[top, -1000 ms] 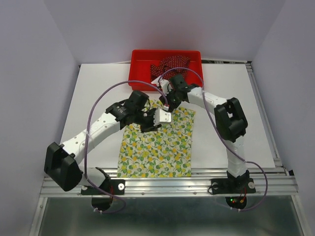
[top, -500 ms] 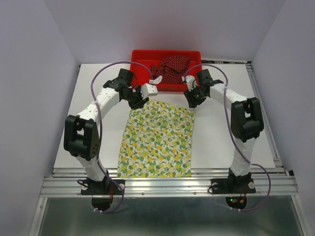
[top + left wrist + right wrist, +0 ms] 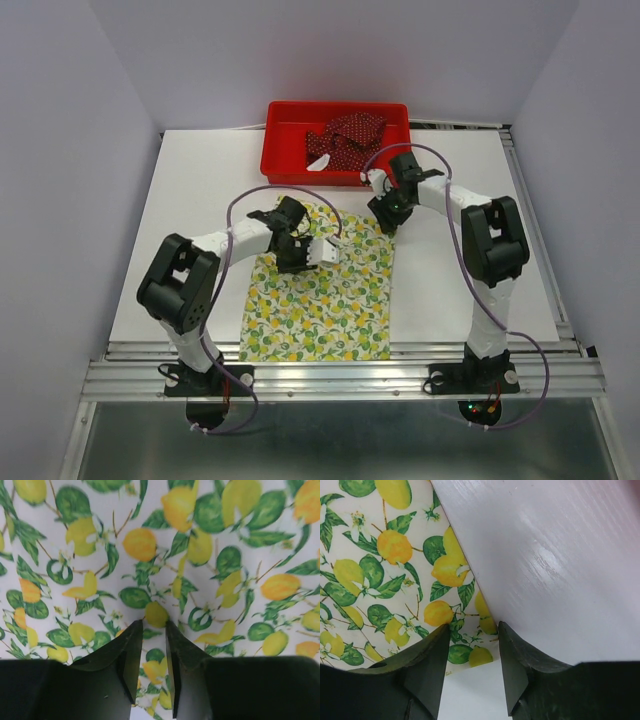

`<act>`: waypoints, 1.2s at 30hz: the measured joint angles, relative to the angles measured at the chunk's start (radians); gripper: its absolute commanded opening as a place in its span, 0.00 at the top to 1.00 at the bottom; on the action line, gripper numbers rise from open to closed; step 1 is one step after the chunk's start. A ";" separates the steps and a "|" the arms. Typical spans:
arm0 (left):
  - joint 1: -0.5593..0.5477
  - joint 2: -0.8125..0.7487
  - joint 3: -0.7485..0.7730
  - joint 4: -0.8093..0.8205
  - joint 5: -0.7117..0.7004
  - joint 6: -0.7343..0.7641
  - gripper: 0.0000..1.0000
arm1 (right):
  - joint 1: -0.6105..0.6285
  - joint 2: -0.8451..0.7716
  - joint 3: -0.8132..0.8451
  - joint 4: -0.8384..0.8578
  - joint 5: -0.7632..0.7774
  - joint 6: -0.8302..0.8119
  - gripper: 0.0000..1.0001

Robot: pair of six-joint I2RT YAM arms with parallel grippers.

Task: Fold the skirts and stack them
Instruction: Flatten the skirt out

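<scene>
The cream lemon skirt [image 3: 320,310] lies flat on the white table, its hem towards the arms. My left gripper [image 3: 305,258] points down onto its upper left part. In the left wrist view the jaws [image 3: 154,622] stand a narrow gap apart, with flat lemon cloth [image 3: 200,545] showing between them. My right gripper [image 3: 388,222] is at the skirt's far right corner. In the right wrist view it [image 3: 472,627] is open and empty, with that corner [image 3: 485,625] lying between the jaws. The dark red dotted skirt [image 3: 345,135] lies crumpled in the tray.
The red plastic tray [image 3: 285,170] stands at the table's far edge, just beyond the lemon skirt. Bare white table [image 3: 200,200] lies to the left and right [image 3: 470,300] of the skirt. Purple cables loop above both arms.
Both grippers parted from the skirt's top middle out to the tray's front. The left has now come back onto the skirt's upper left part. The right has come down to the far right corner.
</scene>
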 measured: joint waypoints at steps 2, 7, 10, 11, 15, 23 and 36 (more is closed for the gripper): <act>-0.051 -0.022 -0.023 0.029 -0.002 0.002 0.67 | 0.000 0.009 0.012 0.000 0.003 -0.010 0.53; -0.160 -0.019 -0.040 0.040 -0.009 -0.002 0.68 | 0.000 0.055 0.082 -0.004 -0.004 -0.037 0.60; -0.220 -0.017 -0.040 0.050 -0.001 -0.030 0.69 | -0.001 0.085 0.125 -0.009 -0.017 -0.054 0.64; -0.253 -0.016 -0.040 0.058 0.014 -0.044 0.68 | -0.001 0.095 0.140 -0.009 -0.021 -0.061 0.67; -0.304 -0.009 -0.035 0.069 0.064 -0.094 0.61 | -0.001 0.105 0.154 -0.025 -0.069 -0.098 0.77; -0.117 -0.006 0.154 -0.113 0.183 -0.137 0.56 | -0.001 0.066 0.097 -0.034 -0.150 -0.161 0.99; 0.332 0.219 0.498 -0.144 0.195 -0.167 0.56 | -0.001 0.010 0.069 -0.061 -0.180 -0.214 0.99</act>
